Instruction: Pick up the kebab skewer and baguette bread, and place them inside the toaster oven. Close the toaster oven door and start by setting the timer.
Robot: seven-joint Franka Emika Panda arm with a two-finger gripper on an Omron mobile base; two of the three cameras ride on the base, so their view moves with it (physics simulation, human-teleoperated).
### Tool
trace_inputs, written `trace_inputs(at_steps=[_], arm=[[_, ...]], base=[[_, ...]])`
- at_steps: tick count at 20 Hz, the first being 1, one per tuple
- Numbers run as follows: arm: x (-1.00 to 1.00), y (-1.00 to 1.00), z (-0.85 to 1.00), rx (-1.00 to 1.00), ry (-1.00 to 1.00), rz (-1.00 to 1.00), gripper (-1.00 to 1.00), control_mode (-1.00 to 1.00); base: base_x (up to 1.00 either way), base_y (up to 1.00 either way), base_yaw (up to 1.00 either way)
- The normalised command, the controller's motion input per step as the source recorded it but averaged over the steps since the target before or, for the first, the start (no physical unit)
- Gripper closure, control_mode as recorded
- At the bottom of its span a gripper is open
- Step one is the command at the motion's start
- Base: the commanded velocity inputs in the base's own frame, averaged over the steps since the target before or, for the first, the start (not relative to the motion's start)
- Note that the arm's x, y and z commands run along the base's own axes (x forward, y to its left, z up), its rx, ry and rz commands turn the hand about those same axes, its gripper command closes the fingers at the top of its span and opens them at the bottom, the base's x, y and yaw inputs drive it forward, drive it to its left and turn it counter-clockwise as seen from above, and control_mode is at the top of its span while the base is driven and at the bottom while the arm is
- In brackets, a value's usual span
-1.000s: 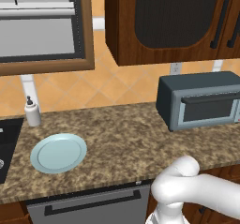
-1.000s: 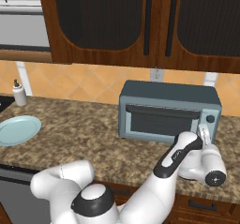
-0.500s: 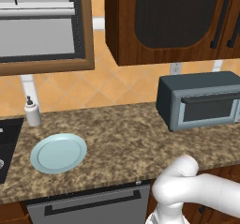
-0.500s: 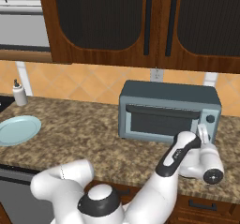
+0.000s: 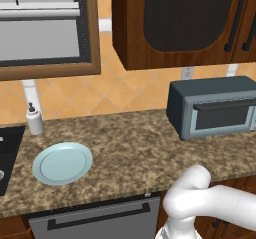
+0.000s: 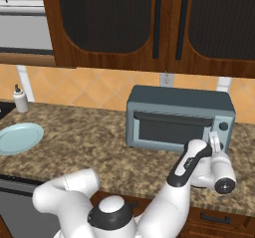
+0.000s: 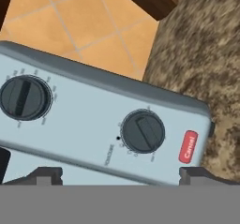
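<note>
White arm barely shifts; two-finger gripper [image 7: 120, 175] hovers near boxy blue-grey toaster oven [image 6: 178, 118] dark round timer knob [image 7: 142, 131], jaws apart (door [image 6: 172, 129] closed).

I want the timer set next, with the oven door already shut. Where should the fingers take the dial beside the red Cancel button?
Probably across the raised bar on the knob, coming straight at the toaster oven control panel. The gripper already faces it, fingertips apart on either side; that ridge gives flat sides to pinch and turn.
</note>
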Motion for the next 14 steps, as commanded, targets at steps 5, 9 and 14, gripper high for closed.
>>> trace_inputs(at_steps=[5, 9, 14], arm=[[0.08, -0.10, -0.14, 0.00, 0.00, -0.01, -1.00, -1.00], [0.14, -0.34, -0.04, 0.00, 0.00, -0.02, -1.00, -1.00], [0.15, -0.43, 0.00, 0.00, 0.00, -0.03, -1.00, -1.00]], base=[[0.00, 0.00, 0.00], [0.00, 0.00, 0.00], [0.00, 0.00, 0.00]])
